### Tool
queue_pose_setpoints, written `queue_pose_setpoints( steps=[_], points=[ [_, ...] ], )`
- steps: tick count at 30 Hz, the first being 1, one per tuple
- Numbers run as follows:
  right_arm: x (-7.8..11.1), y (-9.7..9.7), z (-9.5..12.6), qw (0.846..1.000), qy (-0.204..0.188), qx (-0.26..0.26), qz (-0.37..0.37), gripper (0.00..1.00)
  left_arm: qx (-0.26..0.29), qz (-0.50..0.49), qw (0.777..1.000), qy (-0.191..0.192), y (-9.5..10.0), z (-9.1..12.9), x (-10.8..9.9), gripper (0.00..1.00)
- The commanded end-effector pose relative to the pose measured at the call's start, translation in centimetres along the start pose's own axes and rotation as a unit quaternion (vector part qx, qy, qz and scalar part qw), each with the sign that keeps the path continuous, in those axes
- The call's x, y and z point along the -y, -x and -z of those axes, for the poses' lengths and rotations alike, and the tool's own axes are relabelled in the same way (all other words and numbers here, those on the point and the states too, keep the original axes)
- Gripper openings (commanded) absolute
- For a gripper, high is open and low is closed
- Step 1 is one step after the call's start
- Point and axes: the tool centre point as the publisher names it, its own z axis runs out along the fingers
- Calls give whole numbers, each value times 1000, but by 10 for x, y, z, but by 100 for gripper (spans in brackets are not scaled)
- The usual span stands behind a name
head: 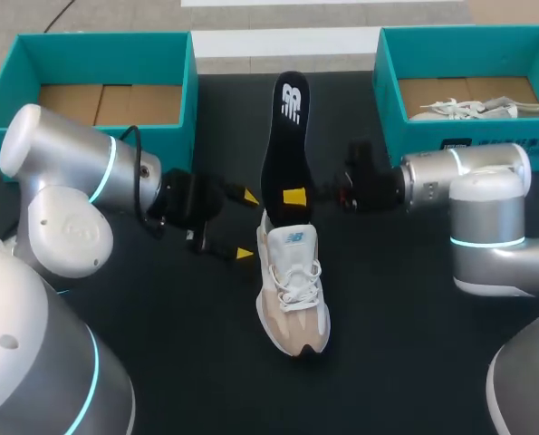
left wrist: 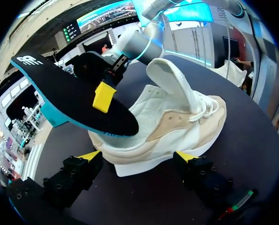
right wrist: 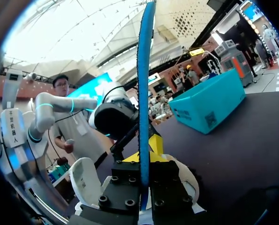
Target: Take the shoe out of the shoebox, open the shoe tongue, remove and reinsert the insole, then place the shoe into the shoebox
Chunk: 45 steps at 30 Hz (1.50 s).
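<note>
shoe (head: 292, 294) stands upright, toe end nearest, just ahead of left pincer (head: 245, 225), whose fingers are apart and grip nothing. right pincer (head: 301, 196) is clamped on insole (head: 285, 145), whose lower end hangs over the shoe's opening. risk: the unheld shoe slides or tips when the insole pushes in, or the insole buckles. empty shoebox (head: 88, 56) sits well beyond left pincer.

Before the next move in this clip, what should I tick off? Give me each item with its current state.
1. Right gripper shut on the black insole with blue underside: ok.
2. Insole's lower end fully clear of the beige-and-white sneaker: cannot tell.
3. White padded tongue lifted, opening exposed: ok.
4. Left gripper steadying the sneaker: not ok; open, not gripping it.
5. Sneaker upright on its sole: ok.
6. Left teal cardboard shoebox free for the sneaker: ok.
</note>
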Motion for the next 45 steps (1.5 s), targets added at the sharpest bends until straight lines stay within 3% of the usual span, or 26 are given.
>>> queue_pose_setpoints(
  steps=[1, 29, 39, 41, 45],
  points=[
    [7, -1, -2, 1000, -10, -2, -4, 0, 0, 0, 1000, 1, -1, 0, 0, 100],
    [83, -22, -16, 996, -10, 9, -87, 0, 0, 0, 1000, 1, -1, 0, 0, 100],
    [70, -23, -11, 997, -21, 18, -72, 0, 0, 0, 1000, 1, -1, 0, 0, 100],
    [66, -23, -11, 997, -23, 17, -67, 25, 0, 0, 1000, 1, -1, 0, 0, 100],
    [60, -24, -11, 998, -29, 17, -58, 31, 0, 0, 1000, 1, -1, 0, 0, 100]
  ],
)
